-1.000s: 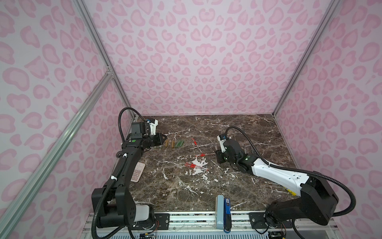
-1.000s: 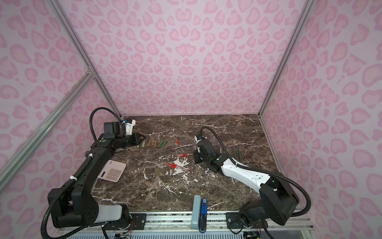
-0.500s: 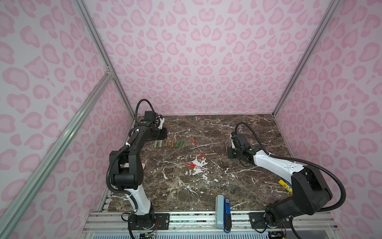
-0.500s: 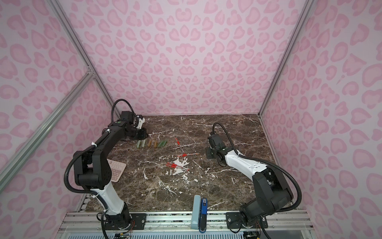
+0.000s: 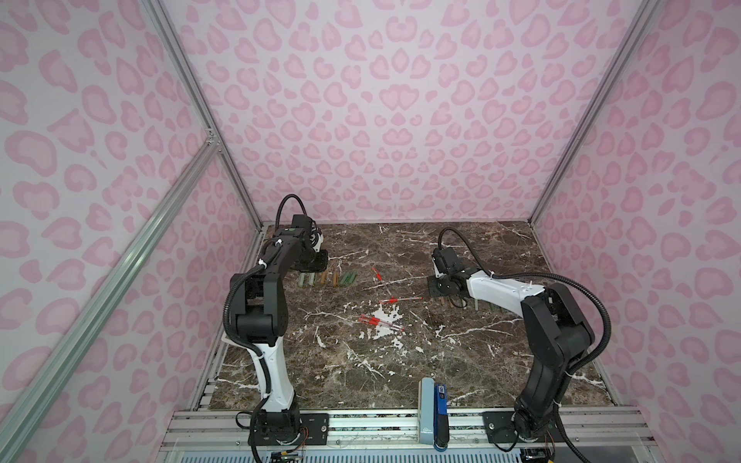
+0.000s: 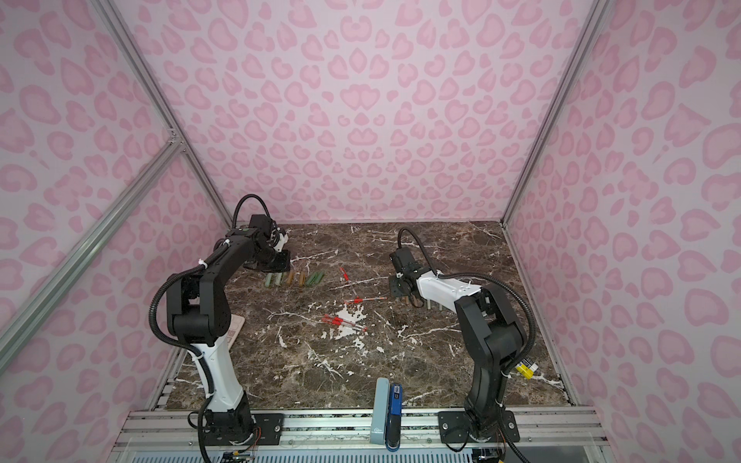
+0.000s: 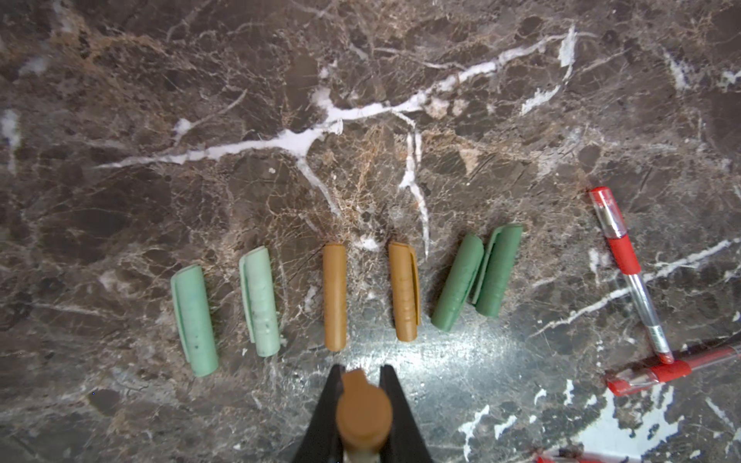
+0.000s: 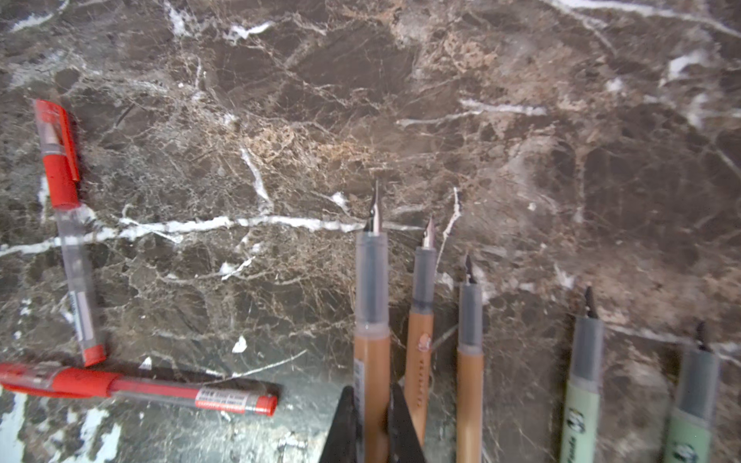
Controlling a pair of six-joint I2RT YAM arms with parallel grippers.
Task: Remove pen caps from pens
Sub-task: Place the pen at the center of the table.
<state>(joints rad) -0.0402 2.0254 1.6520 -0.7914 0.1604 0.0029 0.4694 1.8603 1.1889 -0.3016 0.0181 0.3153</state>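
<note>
- Nearest, red pens [image 5: 381,321] with caps on lie scattered across the middle of the surface [image 5: 361,373].
- The right hand [image 8: 371,395] is clamped on an uncapped tan pen [image 8: 372,300], just beside four more uncapped pens [image 8: 470,360] lying in a row.
- Farther off, six loose pen caps [image 7: 335,296] lie in a row: two pale green, two tan, two dark green.
- Farthest, the left hand [image 7: 362,379] grips a tan cap [image 7: 364,413] near that row.

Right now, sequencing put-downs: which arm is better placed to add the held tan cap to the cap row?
Left: the left pincer grips the tan cap close to the cap row; the right pincer holds a tan pen farther off.
</note>
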